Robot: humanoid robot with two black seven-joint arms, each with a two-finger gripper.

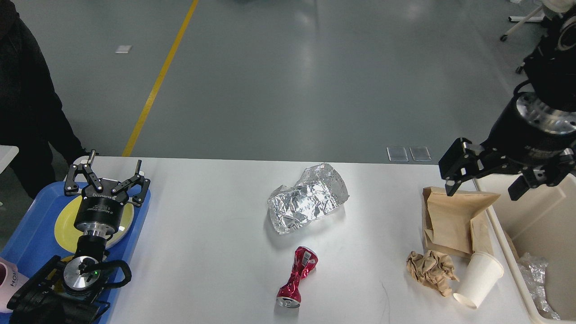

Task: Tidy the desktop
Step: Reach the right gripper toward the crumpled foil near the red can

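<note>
The white desktop (pixel 202 252) carries a crumpled sheet of foil (pixel 308 198) at its middle and a crushed red can (pixel 297 276) nearer the front. At its right lie a flattened brown paper bag (pixel 452 216), a ball of crumpled brown paper (pixel 429 267) and a tipped white paper cup (pixel 479 279). My right gripper (pixel 483 189) hangs open and empty above the bag's far corner and the bin's rim. My left gripper (pixel 114 164) stands open and empty over the yellow plate (pixel 65 220) on the blue tray (pixel 27 234).
A cream bin (pixel 540 225) stands off the table's right edge with clear wrap (pixel 535 274) inside. A pink cup (pixel 6 279) sits at the tray's near end. A person in black (pixel 27 99) stands at the far left.
</note>
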